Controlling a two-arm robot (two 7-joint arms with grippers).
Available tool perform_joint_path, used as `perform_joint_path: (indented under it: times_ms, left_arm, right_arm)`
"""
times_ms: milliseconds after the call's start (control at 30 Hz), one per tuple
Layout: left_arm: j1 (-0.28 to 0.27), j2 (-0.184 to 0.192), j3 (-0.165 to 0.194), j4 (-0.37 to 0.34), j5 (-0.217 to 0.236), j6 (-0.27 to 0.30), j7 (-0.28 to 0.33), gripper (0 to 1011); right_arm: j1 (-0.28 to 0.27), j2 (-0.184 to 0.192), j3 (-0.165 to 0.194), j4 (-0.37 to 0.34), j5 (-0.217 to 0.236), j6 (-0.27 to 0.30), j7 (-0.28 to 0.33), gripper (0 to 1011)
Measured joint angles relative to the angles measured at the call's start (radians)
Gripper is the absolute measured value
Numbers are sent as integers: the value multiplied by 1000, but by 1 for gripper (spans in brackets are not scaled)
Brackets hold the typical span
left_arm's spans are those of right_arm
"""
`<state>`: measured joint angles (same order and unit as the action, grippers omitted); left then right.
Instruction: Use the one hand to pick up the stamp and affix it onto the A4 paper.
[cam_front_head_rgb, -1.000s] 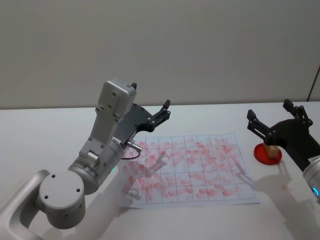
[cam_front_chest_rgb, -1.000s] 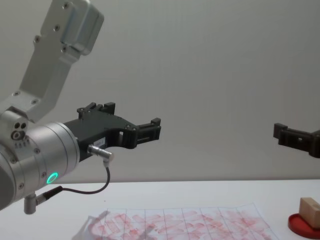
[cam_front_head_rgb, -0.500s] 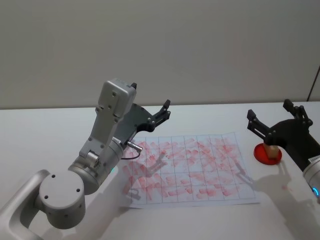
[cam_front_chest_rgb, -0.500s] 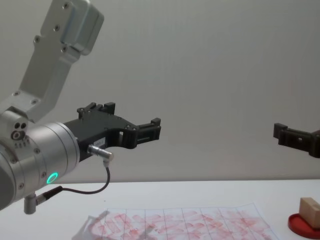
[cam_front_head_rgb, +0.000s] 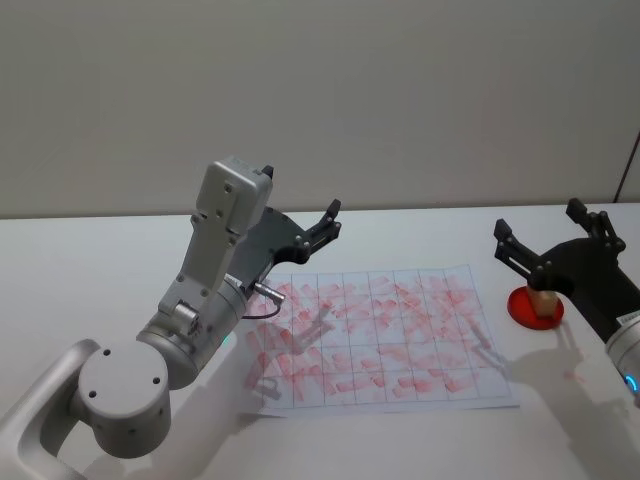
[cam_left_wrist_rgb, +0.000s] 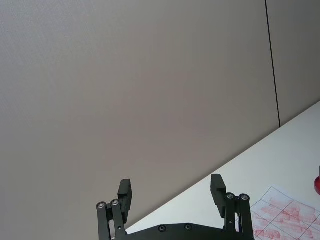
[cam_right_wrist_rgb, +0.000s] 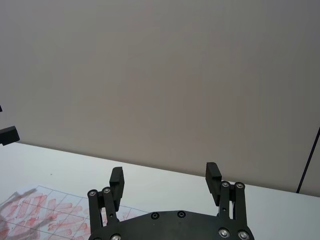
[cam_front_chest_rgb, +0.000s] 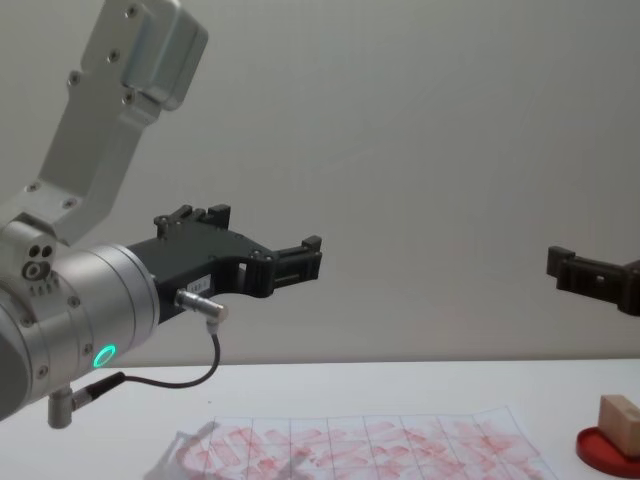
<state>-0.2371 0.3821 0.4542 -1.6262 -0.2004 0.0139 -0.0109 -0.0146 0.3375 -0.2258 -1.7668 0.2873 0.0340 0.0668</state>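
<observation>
Head view is showing the right hand (cam_front_head_rgb: 541, 226) hanging in the air at the tabletop's (cam_front_head_rgb: 100, 260) right side, just above the stamp (cam_front_head_rgb: 543, 298), with its two black fingers (cam_front_head_rgb: 503, 240) spreading wide and holding nothing. The stamp is sitting on the round red ink pad (cam_front_head_rgb: 520, 310), near the right edge of the A4 paper (cam_front_head_rgb: 380, 340) but apart from it. The paper is lying flat in the middle of the tabletop, its grid cells carrying smudgy red prints. The left hand (cam_front_head_rgb: 325, 225) is hanging raised over the paper's far left corner, its fingers parted and empty (a thin cable is looping down from its wrist). From the chest view, the stamp (cam_front_chest_rgb: 621, 417) is standing upright on the pad (cam_front_chest_rgb: 600, 452) at the lower right, the right hand (cam_front_chest_rgb: 575, 270) is floating well above it, and the left hand (cam_front_chest_rgb: 305, 255) is reaching out level over the paper (cam_front_chest_rgb: 360, 445). Each wrist view is confirming a wide, empty gap for the right hand (cam_right_wrist_rgb: 164, 175) and the left hand (cam_left_wrist_rgb: 170, 184).
</observation>
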Motion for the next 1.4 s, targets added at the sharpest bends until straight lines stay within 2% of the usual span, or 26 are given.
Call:
perform_joint_path:
  times_ms: [633, 767, 1200, 1400]
  left_arm:
    - [0, 0, 0, 0, 0, 0, 0, 1001]
    - [0, 0, 0, 0, 0, 0, 0, 1001]
    - [0, 0, 0, 0, 0, 0, 0, 1001]
    - [0, 0, 0, 0, 0, 0, 0, 1001]
  right_arm:
    - [-1, -1, -1, 0, 0, 0, -1, 1003]
    - [-14, -3, -5, -13, -3, 1, -17, 1004]
    - [-102, -3, -16, -92, -6, 27, -130, 1002]
    - [-137, 6, -8, -115, 13, 52, -183, 1003]
